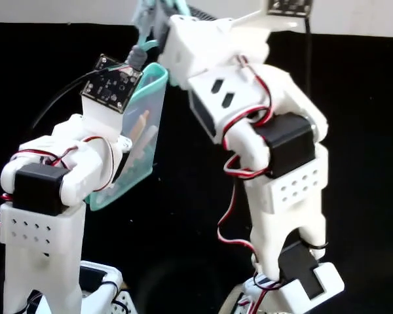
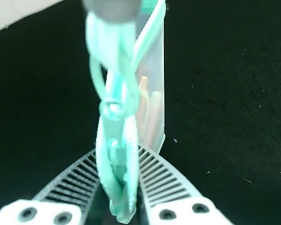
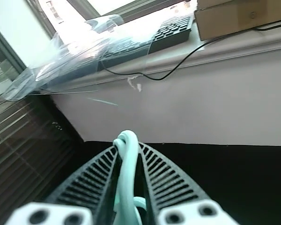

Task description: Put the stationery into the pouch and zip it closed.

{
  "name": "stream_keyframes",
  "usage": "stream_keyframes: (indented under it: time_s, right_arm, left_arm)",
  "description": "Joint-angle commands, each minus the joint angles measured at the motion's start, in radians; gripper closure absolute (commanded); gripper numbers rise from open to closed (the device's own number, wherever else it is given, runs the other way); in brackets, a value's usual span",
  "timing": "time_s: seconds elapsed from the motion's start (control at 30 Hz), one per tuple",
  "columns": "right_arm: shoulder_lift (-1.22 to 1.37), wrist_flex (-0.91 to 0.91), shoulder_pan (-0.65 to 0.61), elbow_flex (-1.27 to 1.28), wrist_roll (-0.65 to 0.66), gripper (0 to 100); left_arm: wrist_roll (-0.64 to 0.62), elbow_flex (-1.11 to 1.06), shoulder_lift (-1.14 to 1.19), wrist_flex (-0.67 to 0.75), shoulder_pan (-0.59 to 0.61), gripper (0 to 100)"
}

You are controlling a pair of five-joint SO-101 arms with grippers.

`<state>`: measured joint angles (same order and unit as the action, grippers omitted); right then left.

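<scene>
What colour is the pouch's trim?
Mint green, on the clear pouch; best seen in the left wrist view.

One pouch (image 1: 147, 147); inside, at least two sticks (image 2: 154, 110). One cord (image 3: 126, 178). Two grippers: left gripper (image 2: 118, 151), right gripper (image 3: 127, 146). One keyboard (image 3: 173, 30), one box (image 3: 239, 16).

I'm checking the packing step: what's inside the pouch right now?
Through the clear wall of the pouch, a few orange and cream sticks lie lengthwise, likely pens or pencils. Its teal zip edge and the left claw gripping it cover the rest, so a count isn't possible.
</scene>
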<state>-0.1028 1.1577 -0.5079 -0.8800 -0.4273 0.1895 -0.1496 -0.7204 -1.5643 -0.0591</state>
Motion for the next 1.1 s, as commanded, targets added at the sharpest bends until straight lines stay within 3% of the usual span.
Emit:
stream_keyframes:
  time_s: [0.0, 0.4, 0.8, 1.07]
  right_arm:
    - [-0.012, -0.005, 0.111, -0.041, -0.009, 99.3]
    - [0.004, -0.01, 0.375, -0.012, -0.009, 99.3]
    - [0.226, -0.232, 0.553, 0.228, -0.011, 99.3]
    - [0.392, -0.341, 0.651, 0.254, -0.011, 99.3]
  left_arm:
    - [0.002, 0.005, -0.002, 0.002, 0.019, 99]
    - [0.023, 0.007, -0.002, -0.078, 0.019, 99]
    - [0.023, 0.008, -0.002, -0.104, 0.05, 99]
    - [0.023, 0.007, -0.002, -0.104, 0.093, 99]
